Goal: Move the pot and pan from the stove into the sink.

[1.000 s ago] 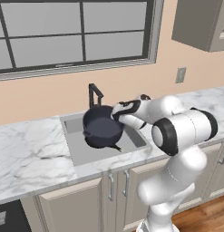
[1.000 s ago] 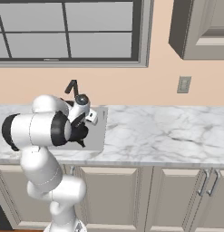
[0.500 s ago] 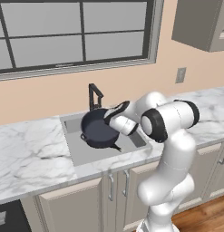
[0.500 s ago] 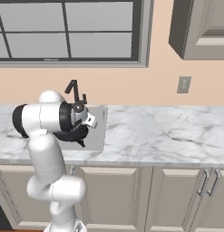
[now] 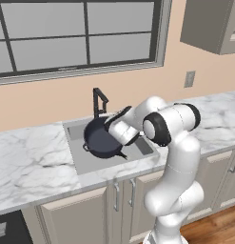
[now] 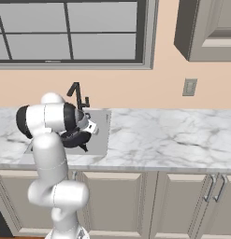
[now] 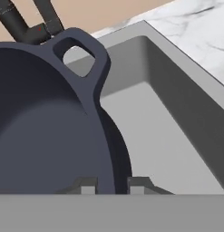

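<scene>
Dark navy pot (image 5: 101,139), deep, round, loop side handles.

The pot (image 7: 45,131) is cut off by the hand view's left edge; the sink (image 6: 102,135) is largely hidden behind the arm in the right base view.

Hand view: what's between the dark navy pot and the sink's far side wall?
Bare grey basin floor only. In the hand view, nothing lies between the dark navy round pot and the wall of the grey rectangular sink.
</scene>
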Robot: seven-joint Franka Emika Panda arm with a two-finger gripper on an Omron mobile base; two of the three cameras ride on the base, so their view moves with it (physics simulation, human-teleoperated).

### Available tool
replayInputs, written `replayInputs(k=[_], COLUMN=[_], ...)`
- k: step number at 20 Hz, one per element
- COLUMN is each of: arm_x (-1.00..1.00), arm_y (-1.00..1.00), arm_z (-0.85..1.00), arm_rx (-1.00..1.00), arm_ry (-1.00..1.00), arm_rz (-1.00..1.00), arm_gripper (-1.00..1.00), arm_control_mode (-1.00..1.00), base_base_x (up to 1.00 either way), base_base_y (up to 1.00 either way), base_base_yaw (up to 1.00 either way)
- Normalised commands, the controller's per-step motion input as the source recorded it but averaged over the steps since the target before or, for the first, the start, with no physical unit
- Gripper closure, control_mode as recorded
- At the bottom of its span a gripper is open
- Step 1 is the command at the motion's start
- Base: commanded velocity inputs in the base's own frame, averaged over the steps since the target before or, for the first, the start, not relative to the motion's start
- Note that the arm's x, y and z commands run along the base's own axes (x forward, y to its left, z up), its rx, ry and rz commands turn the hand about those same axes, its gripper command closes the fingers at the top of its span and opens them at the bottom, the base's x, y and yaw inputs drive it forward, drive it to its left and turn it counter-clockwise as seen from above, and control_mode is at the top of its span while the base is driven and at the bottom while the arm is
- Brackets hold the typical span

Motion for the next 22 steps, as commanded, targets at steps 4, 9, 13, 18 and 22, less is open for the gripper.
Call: replayInputs(k=[4,9,13,18,22], arm_x=[-0.01,0.00,0.00,0.07,0.05], arm_y=[0.00,0.00,0.00,0.00,0.00], arm_z=[-0.27,-0.24,-0.24,0.31,0.96], arm_rx=[-0.03,-0.02,-0.02,0.01,0.01], arm_ry=[-0.02,-0.01,0.00,0.00,0.01], arm_rz=[0.00,0.00,0.00,-0.01,0.00], arm_gripper=[1.00,1.00,-1.00,-1.00,-1.00], arm_control_mode=[-1.00,-1.00,-1.00,-1.00,-1.00], base_base_x=[0.00,0.00,0.00,0.00,0.00], base_base_y=[0.00,0.00,0.00,0.00,0.00], base_base_yaw=[0.00,0.00,0.00,0.00,0.00])
